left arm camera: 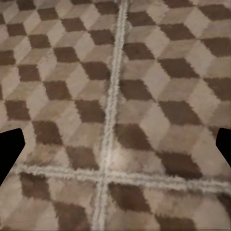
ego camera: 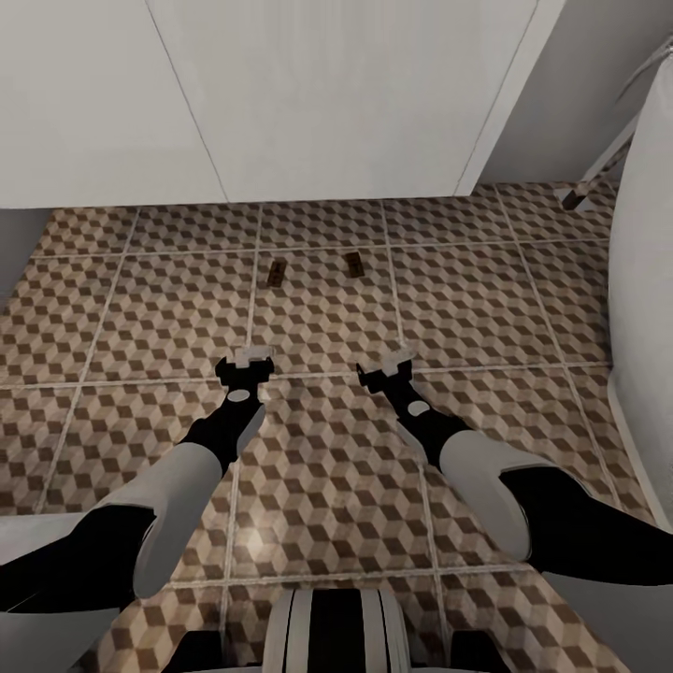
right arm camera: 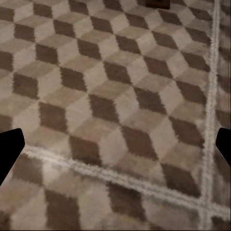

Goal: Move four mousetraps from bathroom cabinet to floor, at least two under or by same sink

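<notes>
Two mousetraps lie flat on the floor (ego camera: 327, 318): left trap (ego camera: 277, 273) and right trap (ego camera: 353, 264), close together, near the white unit (ego camera: 280, 103) above them. Whether that unit is the sink vanity, cannot tell.

Left gripper (ego camera: 250, 356) and right gripper (ego camera: 393, 366) hang low over the tiles, both empty. In each wrist view the dark fingertips sit at the frame edges, so fingers are spread wide.

Judgement: about halfway. Two traps down; two more still to fetch from the cabinet.

You see the bathroom floor (ego camera: 327, 467), cube-patterned tile; two mousetraps (ego camera: 278, 273) lie flat on it, near each other, below the white cabinet front (ego camera: 327, 103).
</notes>
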`<state>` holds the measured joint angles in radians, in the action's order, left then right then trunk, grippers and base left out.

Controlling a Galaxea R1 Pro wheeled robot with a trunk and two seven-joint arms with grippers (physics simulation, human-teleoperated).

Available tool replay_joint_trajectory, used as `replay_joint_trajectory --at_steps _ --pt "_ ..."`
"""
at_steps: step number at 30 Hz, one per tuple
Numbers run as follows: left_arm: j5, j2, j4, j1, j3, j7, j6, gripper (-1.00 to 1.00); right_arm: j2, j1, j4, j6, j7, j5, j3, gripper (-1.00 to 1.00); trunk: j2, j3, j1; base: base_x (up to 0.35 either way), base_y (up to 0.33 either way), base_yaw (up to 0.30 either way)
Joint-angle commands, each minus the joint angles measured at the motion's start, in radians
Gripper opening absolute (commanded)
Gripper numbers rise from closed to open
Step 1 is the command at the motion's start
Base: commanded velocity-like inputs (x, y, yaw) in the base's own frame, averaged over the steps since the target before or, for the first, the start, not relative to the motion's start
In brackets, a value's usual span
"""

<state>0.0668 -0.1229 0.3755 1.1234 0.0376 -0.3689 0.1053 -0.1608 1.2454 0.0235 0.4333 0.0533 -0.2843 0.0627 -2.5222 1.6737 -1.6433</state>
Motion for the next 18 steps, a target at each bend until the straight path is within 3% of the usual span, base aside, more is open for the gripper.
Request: replay_joint_trajectory --at_steps 1,18 --pt "0.007 0.000 -0.002 -0.003 0.004 -0.008 0.000 1.00 0.004 -0.005 -0.001 0.002 0.006 -0.002 0.006 1.00 0.000 -0.004 0.001 0.000 0.000 0.000" --pt "0.007 -0.003 -0.005 -0.097 0.004 -0.003 0.001 1.00 0.071 -0.091 -0.001 0.011 0.006 -0.001 0.006 1.00 0.004 -0.069 0.008 0.000 0.000 0.000"
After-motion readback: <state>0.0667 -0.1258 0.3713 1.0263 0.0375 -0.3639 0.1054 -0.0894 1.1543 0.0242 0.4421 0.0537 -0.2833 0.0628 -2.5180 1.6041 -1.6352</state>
